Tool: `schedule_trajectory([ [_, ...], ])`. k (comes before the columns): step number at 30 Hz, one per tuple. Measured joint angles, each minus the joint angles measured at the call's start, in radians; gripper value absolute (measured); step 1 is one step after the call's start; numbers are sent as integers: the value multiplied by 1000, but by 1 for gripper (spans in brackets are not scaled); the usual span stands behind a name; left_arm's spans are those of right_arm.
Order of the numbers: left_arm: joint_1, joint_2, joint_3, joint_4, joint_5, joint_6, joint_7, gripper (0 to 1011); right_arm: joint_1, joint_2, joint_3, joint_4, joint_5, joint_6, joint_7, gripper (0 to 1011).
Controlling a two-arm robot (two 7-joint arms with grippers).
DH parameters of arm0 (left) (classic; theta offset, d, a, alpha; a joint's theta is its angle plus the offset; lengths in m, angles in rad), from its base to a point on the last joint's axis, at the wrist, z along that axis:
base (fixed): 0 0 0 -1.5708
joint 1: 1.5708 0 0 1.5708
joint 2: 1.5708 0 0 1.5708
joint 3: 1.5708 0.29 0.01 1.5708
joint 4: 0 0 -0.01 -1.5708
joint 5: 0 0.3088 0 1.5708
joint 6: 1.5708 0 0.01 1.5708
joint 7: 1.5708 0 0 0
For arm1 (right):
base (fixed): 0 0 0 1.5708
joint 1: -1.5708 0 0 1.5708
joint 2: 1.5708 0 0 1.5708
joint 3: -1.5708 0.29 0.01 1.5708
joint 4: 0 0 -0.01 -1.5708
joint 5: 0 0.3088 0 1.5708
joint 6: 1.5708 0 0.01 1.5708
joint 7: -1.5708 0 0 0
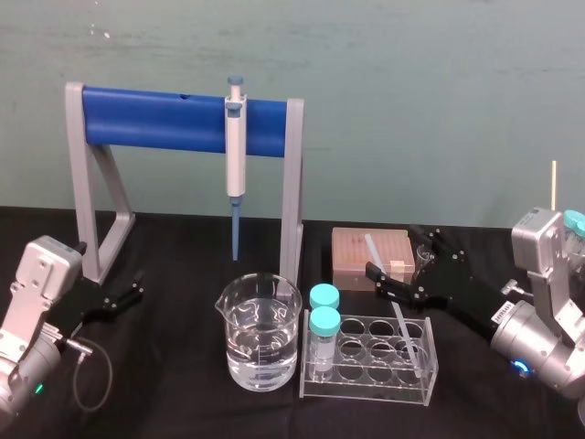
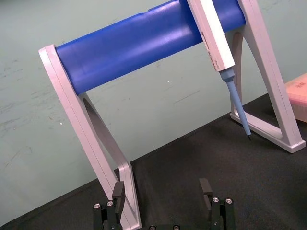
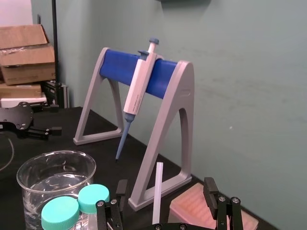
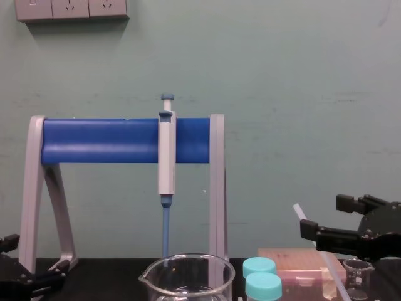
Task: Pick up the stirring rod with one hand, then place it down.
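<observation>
1. The rod (image 1: 409,340) stands tilted in the rack (image 1: 366,389).
2. The right gripper (image 3: 165,186) is wide open around the rod's top. It is not squeezing yet.
3. The left gripper (image 1: 135,288) rests open, well apart.
4. Nothing is lifted yet, so picking up and putting down are both left.

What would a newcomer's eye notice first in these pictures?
First, the grey stand with a thick blue bar at the back, a white pipette hanging from it. In front, a thin translucent-white stirring rod leans in a clear tube rack, the right tool open around it; the left tool rests far left.
</observation>
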Motion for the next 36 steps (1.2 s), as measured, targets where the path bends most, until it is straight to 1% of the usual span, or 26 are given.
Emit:
schedule_trajectory([
  [6, 0, 0, 0, 0, 0, 0, 0, 1001, 23, -17, 8, 28, 29, 60, 41, 1002],
  [13, 0, 0, 0, 0, 0, 0, 0, 1000, 46, -32, 10, 57, 24, 97, 67, 1000],
  [25, 0, 0, 0, 0, 0, 0, 0, 1000, 73, -50, 12, 95, 9, 130, 105, 1000],
  [36, 0, 0, 0, 0, 0, 0, 0, 1000, 73, -52, 16, 98, 7, 133, 105, 1000],
])
